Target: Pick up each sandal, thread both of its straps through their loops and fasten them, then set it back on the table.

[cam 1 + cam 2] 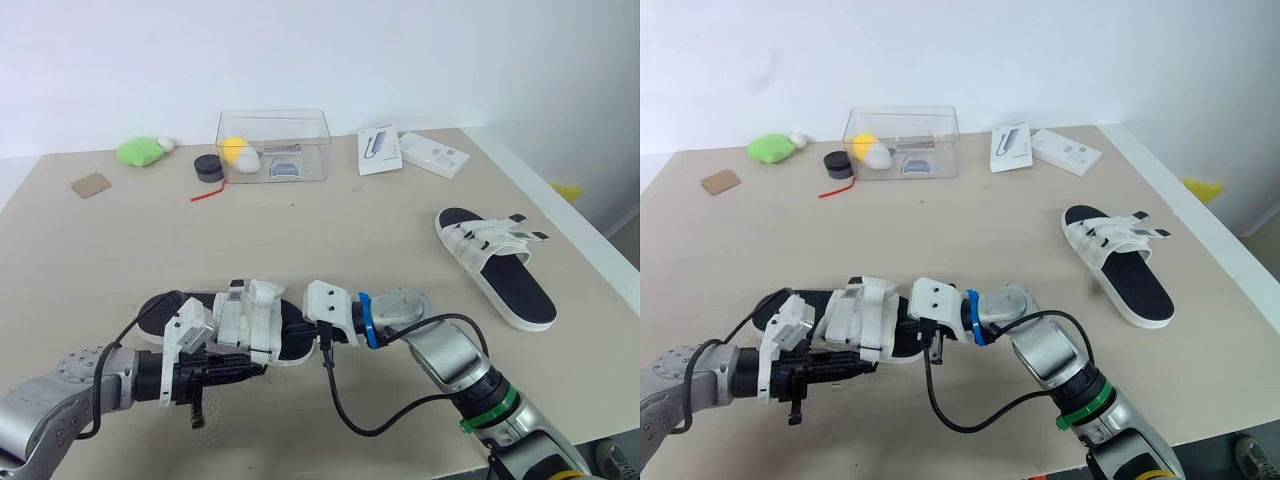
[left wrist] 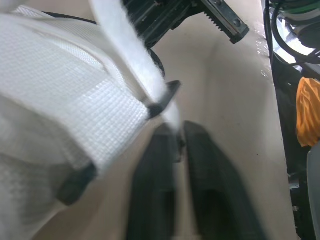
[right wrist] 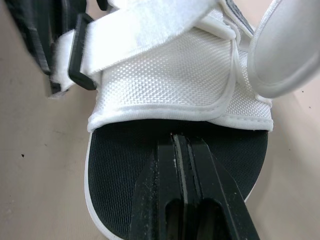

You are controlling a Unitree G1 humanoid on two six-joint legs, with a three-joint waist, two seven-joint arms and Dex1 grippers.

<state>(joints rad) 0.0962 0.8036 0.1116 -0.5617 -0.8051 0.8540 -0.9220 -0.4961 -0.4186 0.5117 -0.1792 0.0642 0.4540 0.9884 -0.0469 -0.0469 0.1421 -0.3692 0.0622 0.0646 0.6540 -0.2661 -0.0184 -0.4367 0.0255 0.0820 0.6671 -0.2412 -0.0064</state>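
— Which sandal is it working on?

— The near sandal (image 1: 255,322), close to the front edge of the table (image 1: 110,250), between the two grippers. Its long axis runs left to right and the toe points to the robot's right.

— And the grippers?

— The right gripper (image 3: 182,139) comes in at the toe end. Its jaws are pressed together and the tips rest on the black footbed just under the white upper. The left gripper (image 2: 175,134) is at the sandal's near side with its jaws almost together. I think they nip the end of a strap (image 2: 132,60), though it's blurred there.

— The other one?

— The far sandal (image 1: 497,268) lies flat, well apart on the right. It sits on a slant with the toe pointing away and left, and its strap ends stick out loose.

— Beyond that?

— A clear box (image 1: 272,143) is at the back, with a green toy (image 1: 140,151) off to its left.
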